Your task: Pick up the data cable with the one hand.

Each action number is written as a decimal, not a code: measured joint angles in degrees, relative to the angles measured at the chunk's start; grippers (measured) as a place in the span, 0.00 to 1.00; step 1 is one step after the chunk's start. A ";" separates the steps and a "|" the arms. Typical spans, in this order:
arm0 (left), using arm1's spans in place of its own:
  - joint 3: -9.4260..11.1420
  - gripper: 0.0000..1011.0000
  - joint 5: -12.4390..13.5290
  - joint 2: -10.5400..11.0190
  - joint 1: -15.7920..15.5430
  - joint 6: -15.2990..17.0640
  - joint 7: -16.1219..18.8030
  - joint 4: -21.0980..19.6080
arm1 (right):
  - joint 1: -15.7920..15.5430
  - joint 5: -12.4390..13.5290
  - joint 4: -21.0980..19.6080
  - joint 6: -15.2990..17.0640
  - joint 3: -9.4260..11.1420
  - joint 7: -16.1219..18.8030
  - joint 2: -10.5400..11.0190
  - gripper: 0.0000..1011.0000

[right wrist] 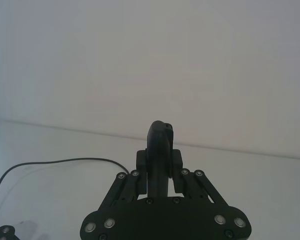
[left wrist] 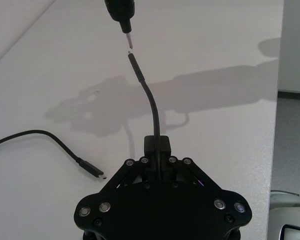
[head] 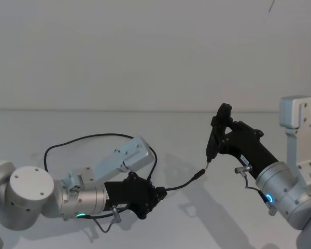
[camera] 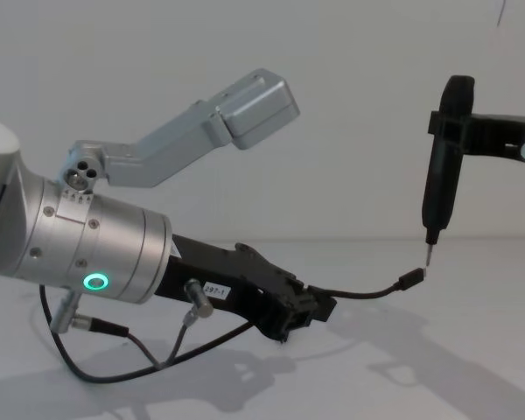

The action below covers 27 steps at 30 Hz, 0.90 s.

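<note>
The cable (head: 179,183) is being gripped a little behind one plug by the left gripper (head: 156,196), clenched fingers at nine o'clock of the tip. The rest is trailing on the table (head: 207,218). At one o'clock, a pen tool (camera: 441,179) is being clasped by the right gripper (head: 224,136). Slippage is being risked by the thin hold.

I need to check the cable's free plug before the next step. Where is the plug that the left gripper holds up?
In the chest view, the raised plug hangs right of centre, just under the pen-shaped tool's tip, ahead of the left gripper.
</note>
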 joint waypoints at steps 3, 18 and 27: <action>0.00 0.04 0.00 0.00 0.00 0.00 0.00 0.00 | 0.07 -0.15 0.22 -0.14 0.00 0.09 -0.17 0.28; 0.00 0.04 0.00 0.00 0.00 0.01 0.00 0.00 | 0.41 -0.90 1.48 -0.48 0.52 0.39 -1.02 0.28; 0.00 0.04 0.00 0.00 0.00 0.01 0.00 0.00 | 0.46 -1.18 1.64 -0.45 0.61 0.78 -1.19 0.28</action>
